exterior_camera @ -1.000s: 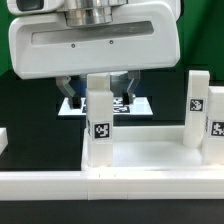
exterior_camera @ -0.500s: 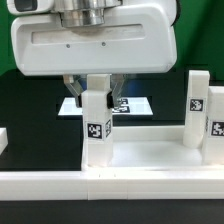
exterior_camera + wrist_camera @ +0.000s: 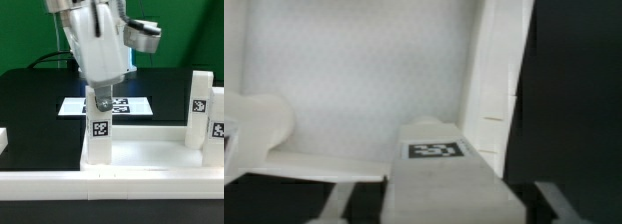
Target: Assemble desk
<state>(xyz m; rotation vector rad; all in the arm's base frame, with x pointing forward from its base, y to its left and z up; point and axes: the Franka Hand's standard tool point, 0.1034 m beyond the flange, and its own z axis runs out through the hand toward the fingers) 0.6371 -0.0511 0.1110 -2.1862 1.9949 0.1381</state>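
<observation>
The desk tabletop [image 3: 145, 152] lies upside down, a white tray with a raised rim. Three white tagged legs stand on it: one at the near left [image 3: 98, 135] and two at the exterior view's right [image 3: 197, 105] [image 3: 216, 138]. My gripper [image 3: 103, 100] reaches down over the top of the near-left leg, turned at an angle. In the wrist view the leg [image 3: 441, 170] stands between my fingers [image 3: 354, 200]. The jaws are closed on it and grip it. The tabletop [image 3: 349, 70] fills the wrist view behind the leg.
The marker board [image 3: 72, 105] lies on the black table behind the tabletop. A long white rail [image 3: 110, 195] runs along the front, with an end piece at the exterior view's left [image 3: 3, 135]. Another white leg-like part [image 3: 260, 130] shows beside my gripper.
My gripper has turned sharply with the leg, from broadside to the camera to angled. Another of the leg's tags now faces the camera, so the leg has turned.
</observation>
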